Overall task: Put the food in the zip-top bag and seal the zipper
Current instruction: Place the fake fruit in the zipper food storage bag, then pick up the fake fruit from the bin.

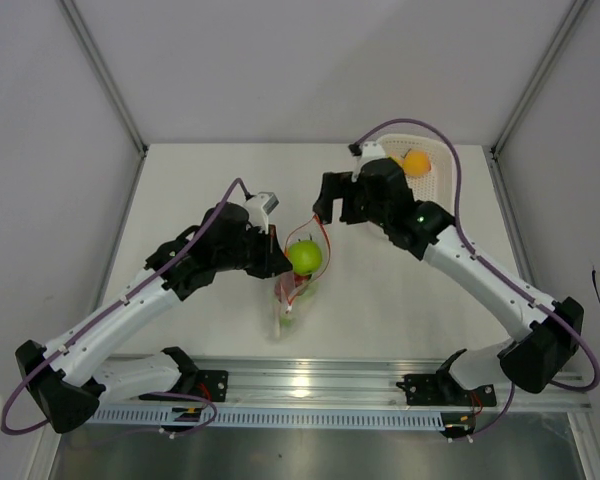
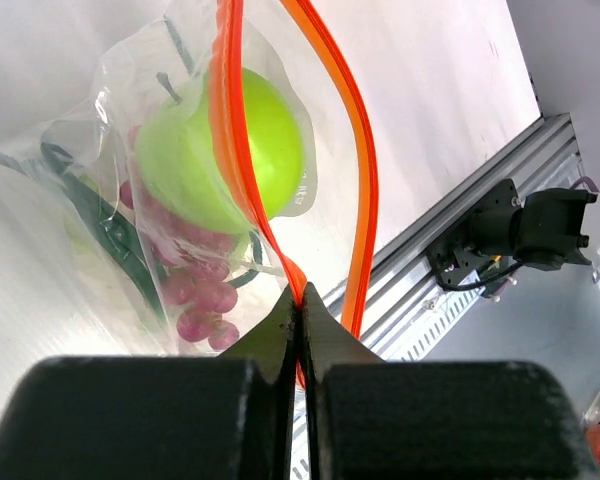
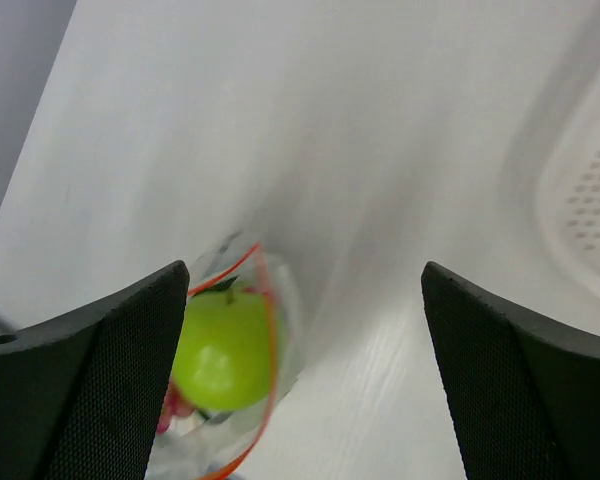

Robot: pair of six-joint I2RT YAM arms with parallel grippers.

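Observation:
The clear zip-top bag [image 1: 292, 296] lies at the table's middle with its mouth open and raised. Inside are the green apple [image 1: 303, 257], red bits [image 2: 195, 290] and green stalks [image 2: 90, 215]. My left gripper [image 1: 279, 256] is shut on the red-orange zipper [image 2: 363, 150] strip partway along one side of the mouth, seen in the left wrist view [image 2: 302, 298]. My right gripper [image 1: 325, 206] is open and empty, hovering just behind the bag; its view [image 3: 305, 272] shows the apple [image 3: 225, 347] below its left finger. The orange-yellow fruit [image 1: 416, 162] and a yellow piece [image 1: 395, 160] lie in the basket.
The white perforated basket [image 1: 438, 190] stands at the back right, partly under my right arm; its rim shows in the right wrist view [image 3: 585, 200]. The metal rail [image 1: 320, 385] with the arm bases runs along the near edge.

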